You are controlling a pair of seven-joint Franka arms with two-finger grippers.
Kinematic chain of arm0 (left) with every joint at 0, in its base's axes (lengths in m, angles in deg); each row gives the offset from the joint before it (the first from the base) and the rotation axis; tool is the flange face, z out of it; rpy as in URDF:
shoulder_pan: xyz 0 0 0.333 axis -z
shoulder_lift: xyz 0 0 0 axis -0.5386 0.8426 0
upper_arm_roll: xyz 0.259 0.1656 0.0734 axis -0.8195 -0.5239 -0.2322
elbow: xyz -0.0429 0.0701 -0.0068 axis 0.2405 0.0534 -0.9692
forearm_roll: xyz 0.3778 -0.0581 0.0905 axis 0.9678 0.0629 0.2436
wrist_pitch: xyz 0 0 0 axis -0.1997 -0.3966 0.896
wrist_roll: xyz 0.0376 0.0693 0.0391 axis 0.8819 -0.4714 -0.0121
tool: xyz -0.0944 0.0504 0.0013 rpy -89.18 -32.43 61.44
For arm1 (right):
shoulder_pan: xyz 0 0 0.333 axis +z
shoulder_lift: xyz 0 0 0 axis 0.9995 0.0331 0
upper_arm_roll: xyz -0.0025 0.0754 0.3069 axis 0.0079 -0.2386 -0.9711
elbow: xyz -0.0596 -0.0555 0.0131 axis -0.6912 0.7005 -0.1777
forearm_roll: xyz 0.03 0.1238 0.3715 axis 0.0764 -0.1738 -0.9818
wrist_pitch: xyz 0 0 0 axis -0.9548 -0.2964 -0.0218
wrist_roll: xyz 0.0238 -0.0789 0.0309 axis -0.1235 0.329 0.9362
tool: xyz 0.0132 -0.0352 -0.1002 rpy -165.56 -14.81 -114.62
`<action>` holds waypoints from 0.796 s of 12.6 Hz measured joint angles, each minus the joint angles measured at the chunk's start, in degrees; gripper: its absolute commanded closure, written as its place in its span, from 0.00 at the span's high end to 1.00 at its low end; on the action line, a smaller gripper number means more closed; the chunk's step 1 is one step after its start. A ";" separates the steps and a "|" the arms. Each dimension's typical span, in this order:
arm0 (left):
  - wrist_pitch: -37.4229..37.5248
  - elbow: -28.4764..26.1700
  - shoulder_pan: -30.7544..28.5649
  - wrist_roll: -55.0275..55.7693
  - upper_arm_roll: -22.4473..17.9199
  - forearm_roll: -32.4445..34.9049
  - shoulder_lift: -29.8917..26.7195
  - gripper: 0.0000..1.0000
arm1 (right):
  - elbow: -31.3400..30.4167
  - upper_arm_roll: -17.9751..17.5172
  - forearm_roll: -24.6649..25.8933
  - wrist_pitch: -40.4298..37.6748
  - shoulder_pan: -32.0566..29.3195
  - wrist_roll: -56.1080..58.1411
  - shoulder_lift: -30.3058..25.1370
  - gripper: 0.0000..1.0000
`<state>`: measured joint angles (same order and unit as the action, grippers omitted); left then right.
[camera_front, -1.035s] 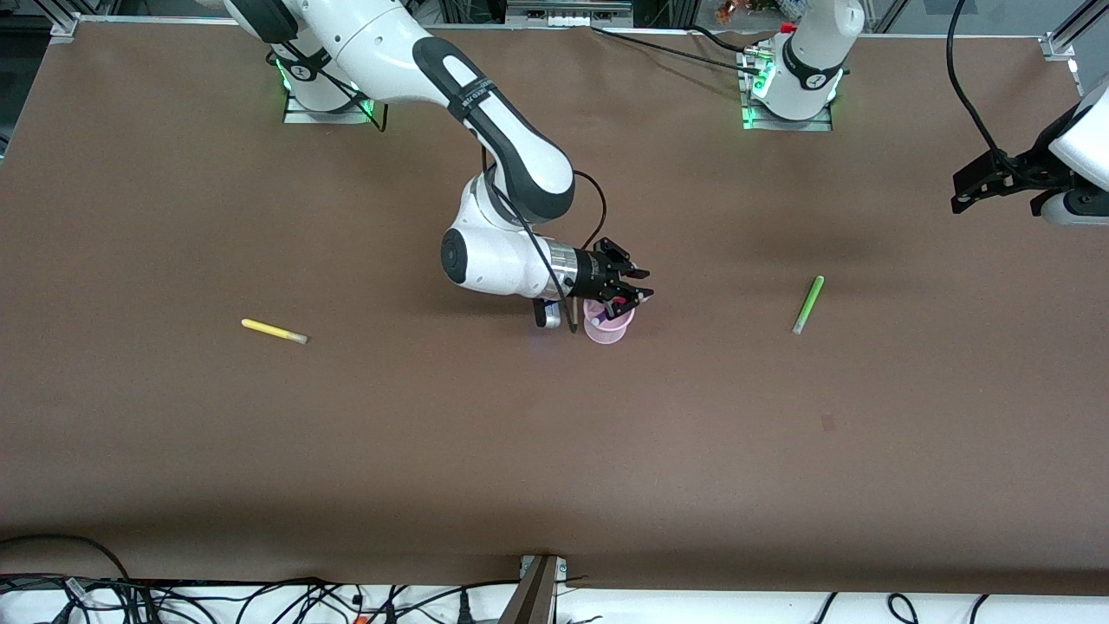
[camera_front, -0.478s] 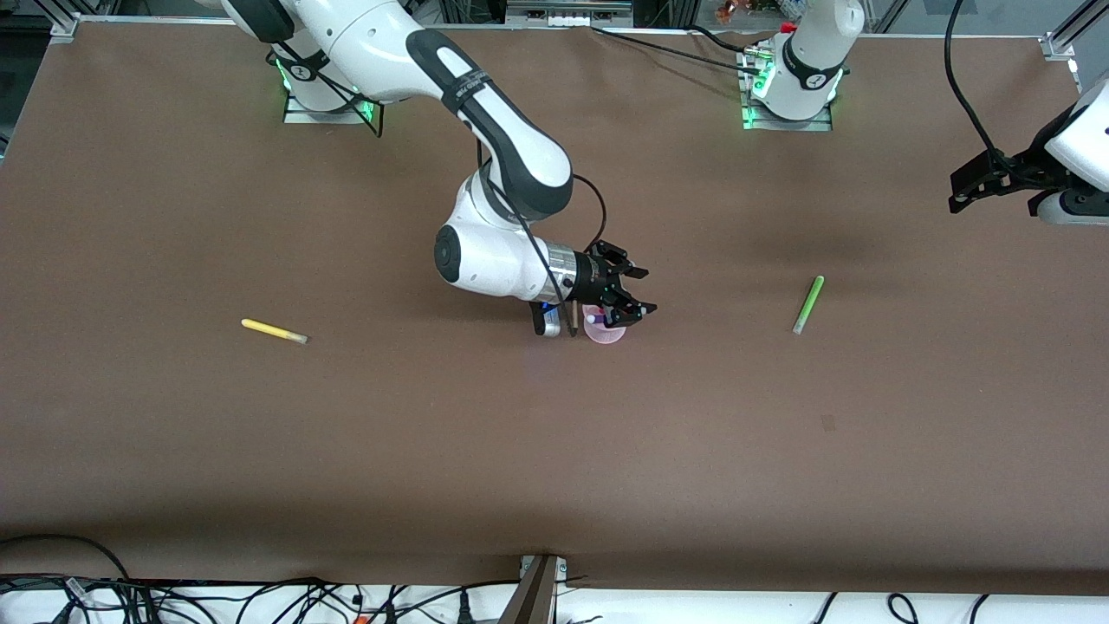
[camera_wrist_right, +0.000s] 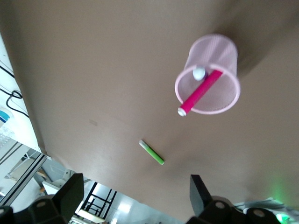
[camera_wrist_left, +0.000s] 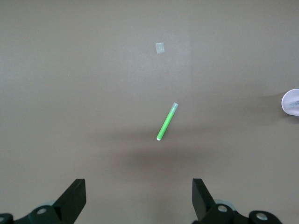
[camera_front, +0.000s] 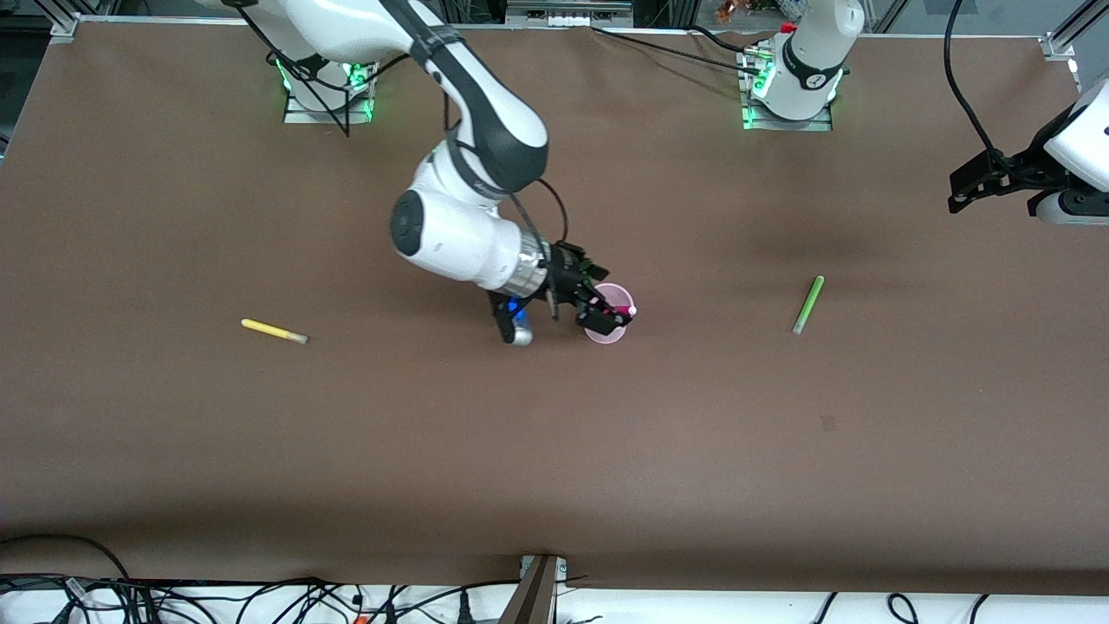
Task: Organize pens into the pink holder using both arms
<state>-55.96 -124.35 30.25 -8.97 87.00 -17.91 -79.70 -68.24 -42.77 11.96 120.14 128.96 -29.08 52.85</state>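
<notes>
While your right gripper [camera_front: 604, 314] hung released over the mesh pink holder [camera_front: 607, 327] at mid-frame, the leaning magenta pen [camera_wrist_right: 201, 92] risked tipping it; your left gripper [camera_wrist_left: 138, 201] waited open.

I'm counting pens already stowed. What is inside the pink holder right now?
The pink holder holds a magenta pen leaning across it, its tip past the rim. Beside it shows a pale rounded cap, probably a second pen; its body is hidden, so its colour cannot be told.
</notes>
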 measured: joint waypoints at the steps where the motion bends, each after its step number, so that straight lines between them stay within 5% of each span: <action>1: 0.00 0.00 0.00 0.00 0.01 -0.08 0.00 1.00 | -0.25 2.60 0.04 -3.91 -0.17 3.41 -1.41 1.00; 4: 0.02 0.00 0.00 0.00 0.01 -0.11 0.02 1.00 | -0.65 11.29 1.45 -17.48 -0.41 13.65 -6.20 1.00; 10: 0.33 0.02 0.00 0.00 0.01 -0.18 0.07 1.00 | -8.12 26.60 15.66 -39.29 -1.12 41.55 -21.38 1.00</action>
<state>-55.63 -124.33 30.25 -8.97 87.02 -18.08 -79.64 -76.36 -16.17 27.62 80.85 127.84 12.47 31.46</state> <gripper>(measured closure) 0.000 0.000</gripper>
